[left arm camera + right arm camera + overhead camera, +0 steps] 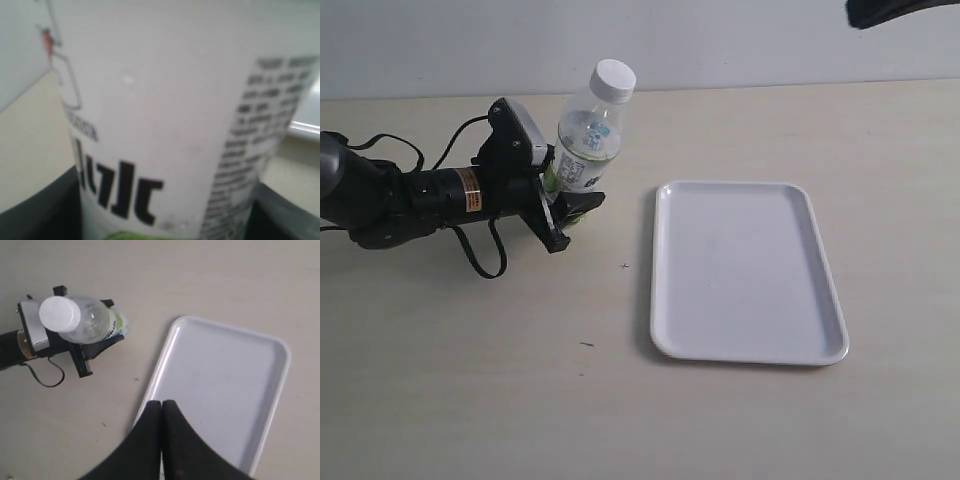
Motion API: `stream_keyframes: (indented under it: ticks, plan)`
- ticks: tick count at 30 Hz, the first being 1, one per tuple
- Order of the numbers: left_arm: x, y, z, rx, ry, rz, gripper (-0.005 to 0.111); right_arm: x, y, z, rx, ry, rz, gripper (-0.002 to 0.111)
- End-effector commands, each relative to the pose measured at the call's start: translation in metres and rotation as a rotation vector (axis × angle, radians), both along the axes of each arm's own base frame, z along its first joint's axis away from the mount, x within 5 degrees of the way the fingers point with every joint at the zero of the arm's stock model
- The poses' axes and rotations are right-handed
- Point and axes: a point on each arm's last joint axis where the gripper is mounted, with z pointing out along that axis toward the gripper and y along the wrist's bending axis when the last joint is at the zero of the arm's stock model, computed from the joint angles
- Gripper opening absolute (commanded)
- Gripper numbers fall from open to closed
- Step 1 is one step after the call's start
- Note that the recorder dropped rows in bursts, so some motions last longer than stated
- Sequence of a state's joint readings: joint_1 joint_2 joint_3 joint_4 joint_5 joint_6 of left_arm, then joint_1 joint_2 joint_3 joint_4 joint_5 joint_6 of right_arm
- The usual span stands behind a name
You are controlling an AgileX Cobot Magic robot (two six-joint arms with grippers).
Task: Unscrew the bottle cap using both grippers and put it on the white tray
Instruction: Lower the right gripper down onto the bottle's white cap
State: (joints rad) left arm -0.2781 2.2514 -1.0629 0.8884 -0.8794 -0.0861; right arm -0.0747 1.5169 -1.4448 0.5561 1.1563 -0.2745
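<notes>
The bottle (pixel 586 140) leans to the right, held off the table by my left gripper (pixel 558 205), which is shut on its lower labelled part. The white bottle cap (pixel 613 79) sits on the bottle's neck; from above it shows as a white disc (pixel 59 313). In the left wrist view the bottle's label (pixel 170 125) fills the picture between two dark fingers (pixel 40 210). The white tray (pixel 748 271) lies flat to the right of the bottle. My right gripper (pixel 161 405) is shut with nothing in it, high above the tray's rim (pixel 155 375). Only a dark piece of it (pixel 900 10) shows at the exterior view's top edge.
The beige table (pixel 470 380) spreads around the tray and bottle. A black cable (pixel 480 255) loops from the left arm onto the table. A pale wall (pixel 740 40) runs along the back edge.
</notes>
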Motion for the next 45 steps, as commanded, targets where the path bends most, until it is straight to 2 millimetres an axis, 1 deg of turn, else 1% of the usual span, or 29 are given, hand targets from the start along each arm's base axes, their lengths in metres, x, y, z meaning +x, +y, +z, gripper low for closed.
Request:
stream_keyframes:
  ticks: [1,6,7,9,12,14,16,18,19,25,31,41,45]
  plan:
    - [-0.001,0.0,0.0,0.033,-0.007,-0.005,0.0,0.019,0.035,-0.013,0.014,0.033,0.091,0.0]
    - [-0.001,0.0,-0.001,0.04,-0.013,-0.008,0.0,0.035,0.084,-0.02,0.008,-0.019,0.189,0.0]
    - [-0.001,0.001,-0.001,0.042,-0.012,-0.007,0.0,0.038,0.093,-0.021,-0.009,-0.04,0.206,0.001]
    - [-0.001,0.001,-0.001,0.042,-0.012,-0.007,0.0,0.044,0.106,-0.021,-0.06,-0.076,0.238,0.007]
    - [-0.001,0.001,-0.001,0.042,-0.012,-0.007,0.0,0.051,0.119,-0.023,-0.136,-0.069,0.24,0.023]
    - [-0.001,0.001,-0.001,0.042,-0.012,-0.007,0.0,0.055,0.124,-0.027,-0.166,-0.053,0.237,0.04]
    - [-0.001,0.001,-0.001,0.042,-0.012,-0.007,0.0,0.059,0.128,-0.031,-0.165,-0.039,0.246,0.054]
    - [-0.001,0.001,-0.001,0.039,-0.012,0.0,0.0,0.063,0.13,-0.035,-0.156,-0.03,0.246,0.064]
    - [0.0,0.001,0.0,0.038,-0.012,0.001,0.0,0.066,0.131,-0.039,-0.157,-0.025,0.246,0.065]
    - [0.0,0.001,0.0,0.037,-0.013,0.003,0.0,0.073,0.137,-0.051,-0.118,-0.005,0.266,0.065]
    - [0.0,0.001,0.0,0.037,-0.013,0.003,0.0,0.081,0.142,-0.056,-0.087,-0.006,0.254,0.065]
    - [0.0,0.001,-0.001,0.063,-0.036,-0.009,0.0,0.083,0.143,-0.057,-0.081,-0.025,0.269,0.065]
    - [0.0,0.002,-0.001,0.069,-0.033,-0.007,0.0,0.08,0.151,-0.057,-0.106,-0.045,0.303,0.065]
